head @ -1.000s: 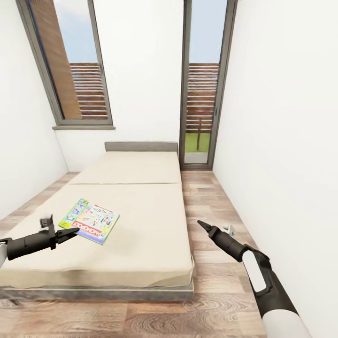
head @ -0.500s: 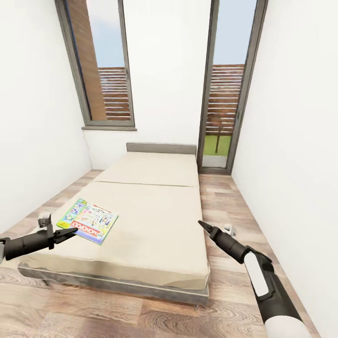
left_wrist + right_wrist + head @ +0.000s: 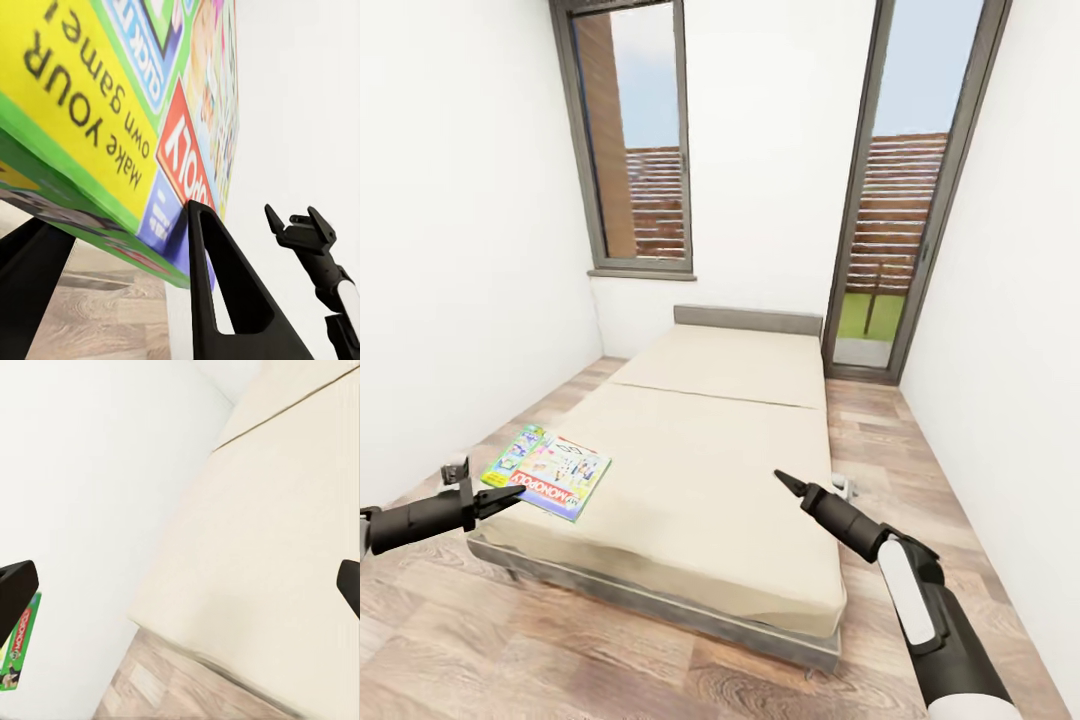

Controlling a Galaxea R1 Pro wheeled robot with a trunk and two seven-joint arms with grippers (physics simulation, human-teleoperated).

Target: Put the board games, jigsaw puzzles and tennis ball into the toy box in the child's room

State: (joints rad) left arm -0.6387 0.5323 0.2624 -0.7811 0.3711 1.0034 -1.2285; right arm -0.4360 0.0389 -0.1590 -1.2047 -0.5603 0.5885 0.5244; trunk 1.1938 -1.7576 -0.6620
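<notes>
The flat cardboard board game box (image 3: 548,472), printed in bright green, yellow, red and blue, is clamped at its near corner by the left gripper (image 3: 510,493). In the left wrist view the dark fingers (image 3: 217,285) close on the edge of the box. The box hangs over the near left corner of the wide, low beige bed (image 3: 710,450). The right gripper (image 3: 785,483) hovers above the bed's near right part with its jaws parted, gripping nothing.
</notes>
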